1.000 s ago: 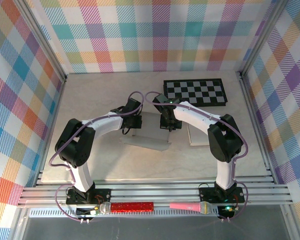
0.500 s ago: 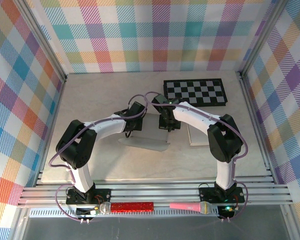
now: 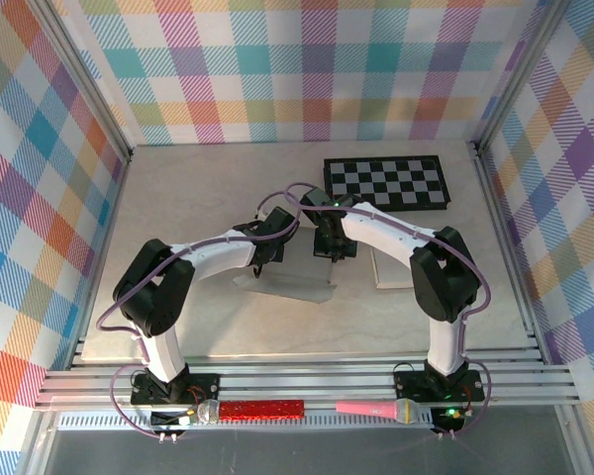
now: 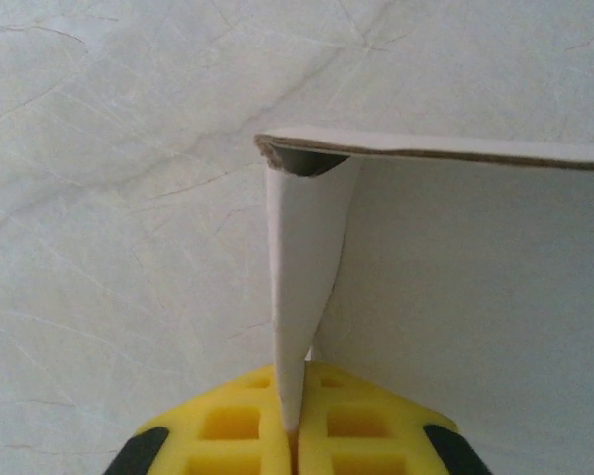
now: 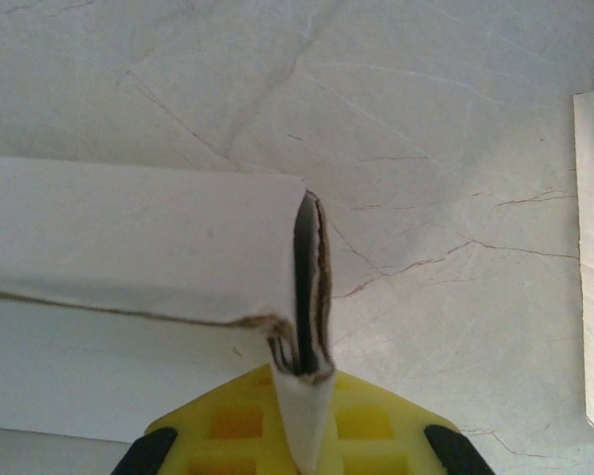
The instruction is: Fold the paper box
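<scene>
The paper box [image 3: 295,283] is white cardboard, lying partly folded in the middle of the table between the two arms. My left gripper [image 3: 266,253] is at its left back part. In the left wrist view the left gripper [image 4: 297,401] is shut on a thin upright white flap [image 4: 302,267], which meets a flat panel [image 4: 455,150] at the top. My right gripper [image 3: 329,247] is at the box's right back corner. In the right wrist view the right gripper [image 5: 305,396] is shut on a doubled cardboard edge [image 5: 312,287] beside a long white panel [image 5: 139,233].
A black-and-white checkerboard [image 3: 386,182] lies at the back right. A flat white sheet [image 3: 389,269] lies right of the box, under the right arm. A red stick [image 3: 262,408] and a pink microphone [image 3: 376,408] rest on the front rail.
The left gripper has closed on its flap. The box shows about as wide a strip as before. The right gripper has hardly moved.
</scene>
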### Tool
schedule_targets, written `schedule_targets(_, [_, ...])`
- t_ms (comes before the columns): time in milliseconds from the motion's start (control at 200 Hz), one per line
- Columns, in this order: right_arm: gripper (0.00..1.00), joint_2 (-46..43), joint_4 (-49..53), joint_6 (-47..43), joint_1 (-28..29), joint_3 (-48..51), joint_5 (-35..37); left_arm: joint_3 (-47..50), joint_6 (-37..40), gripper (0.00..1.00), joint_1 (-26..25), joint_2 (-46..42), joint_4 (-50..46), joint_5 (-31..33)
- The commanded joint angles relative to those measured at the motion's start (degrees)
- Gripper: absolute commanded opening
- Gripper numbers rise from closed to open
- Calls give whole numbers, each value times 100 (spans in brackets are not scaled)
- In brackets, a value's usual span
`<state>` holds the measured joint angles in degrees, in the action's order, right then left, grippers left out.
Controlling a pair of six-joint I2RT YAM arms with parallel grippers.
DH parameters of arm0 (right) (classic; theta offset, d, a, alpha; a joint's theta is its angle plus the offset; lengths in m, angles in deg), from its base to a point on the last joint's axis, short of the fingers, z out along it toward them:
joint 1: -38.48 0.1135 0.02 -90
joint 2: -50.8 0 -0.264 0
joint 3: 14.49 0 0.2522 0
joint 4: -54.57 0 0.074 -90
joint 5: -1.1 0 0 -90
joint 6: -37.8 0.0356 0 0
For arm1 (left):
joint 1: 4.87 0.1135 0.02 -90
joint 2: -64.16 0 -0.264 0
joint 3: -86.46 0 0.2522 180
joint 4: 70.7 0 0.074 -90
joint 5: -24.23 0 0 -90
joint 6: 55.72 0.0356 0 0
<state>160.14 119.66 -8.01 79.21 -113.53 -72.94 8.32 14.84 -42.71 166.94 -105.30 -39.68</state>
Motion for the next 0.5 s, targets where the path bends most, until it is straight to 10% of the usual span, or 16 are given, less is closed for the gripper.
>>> schedule_targets(0, [0, -165, 130, 77, 29, 54, 2, 137, 121, 14, -4, -221, -87, -203])
schedule_targets(495, [0, -220, 113, 108, 29, 101, 21, 391, -124, 5, 102, -259, -245, -226])
